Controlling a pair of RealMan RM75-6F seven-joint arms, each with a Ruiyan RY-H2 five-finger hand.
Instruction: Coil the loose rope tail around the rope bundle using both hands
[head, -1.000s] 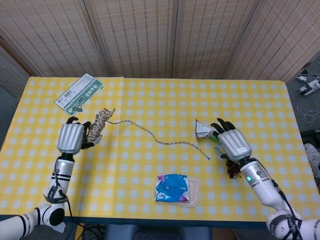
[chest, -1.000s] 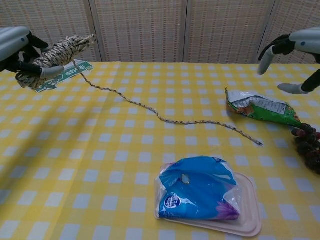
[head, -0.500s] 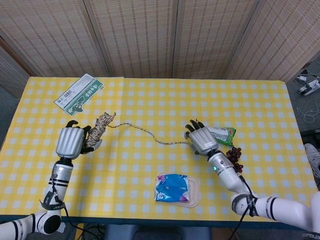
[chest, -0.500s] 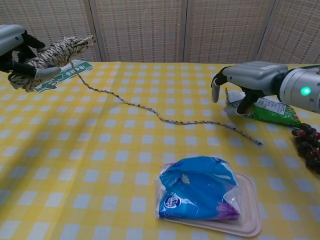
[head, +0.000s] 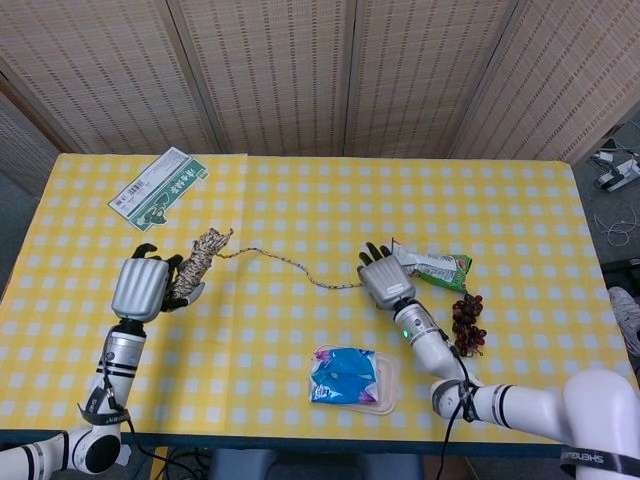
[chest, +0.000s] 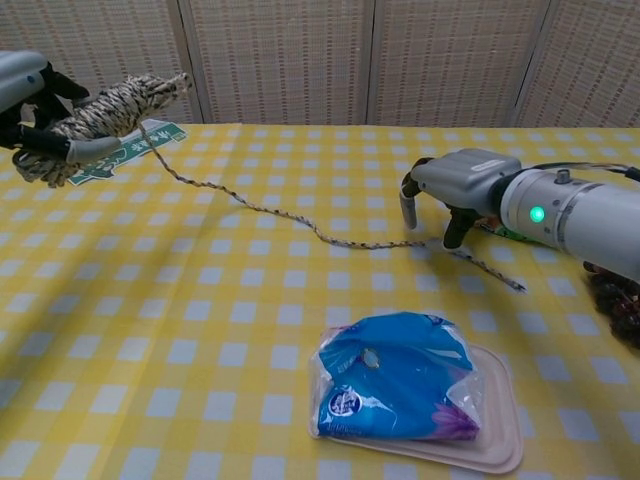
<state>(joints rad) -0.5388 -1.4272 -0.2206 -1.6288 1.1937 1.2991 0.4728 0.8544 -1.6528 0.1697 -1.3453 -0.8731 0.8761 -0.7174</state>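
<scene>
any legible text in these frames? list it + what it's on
None can be read.
Green and white card: barcode and large characters, too blurred.
Blue packet: round logo, too small.
Green snack bag: print illegible.

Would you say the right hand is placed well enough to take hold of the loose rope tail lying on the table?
Probably yes. The right hand hovers directly over the loose rope tail, fingers pointing down on either side of it, with nothing between them. The snack bag lies behind the hand, out of the way.
</scene>
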